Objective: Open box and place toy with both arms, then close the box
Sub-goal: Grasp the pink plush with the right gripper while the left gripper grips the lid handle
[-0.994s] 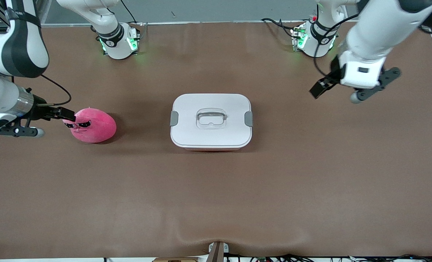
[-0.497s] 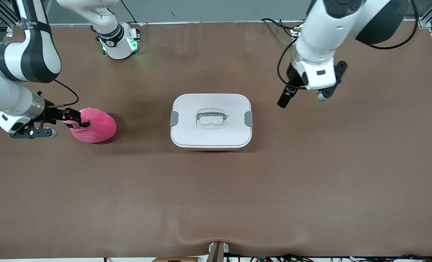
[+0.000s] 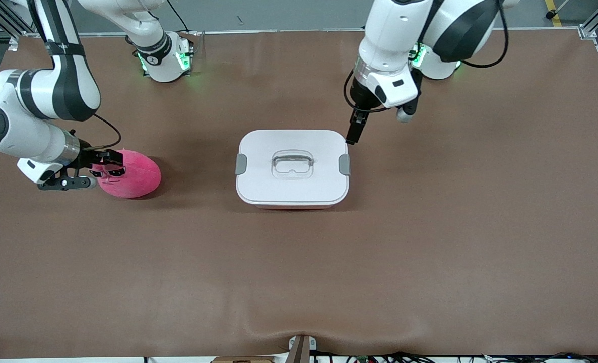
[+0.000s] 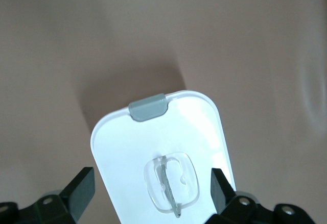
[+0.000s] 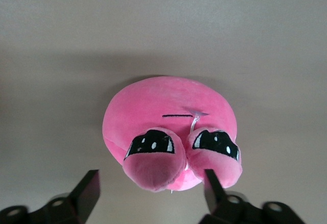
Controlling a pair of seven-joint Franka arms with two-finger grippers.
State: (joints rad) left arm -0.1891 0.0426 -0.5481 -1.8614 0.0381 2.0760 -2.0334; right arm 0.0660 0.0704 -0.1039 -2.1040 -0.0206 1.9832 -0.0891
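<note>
Note that with the box (image 3: 292, 169) lidded at mid-tabletop (image 3: 429, 242), the wide-open, empty left hand (image 3: 353, 132) above its corner may miss the clip, while the open right hand (image 3: 106, 162), straddling the toy (image 3: 130, 174) toward the right arm's end, may shove it aside.

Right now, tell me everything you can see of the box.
The box is a rounded rectangle with a white plastic lid shut on a pinkish base, whose edge just shows below. A grey clip sits at each short end and a clear recessed handle at the centre. It rests flat at mid-table. The open left gripper hangs over its corner; no contact is visible.
</note>
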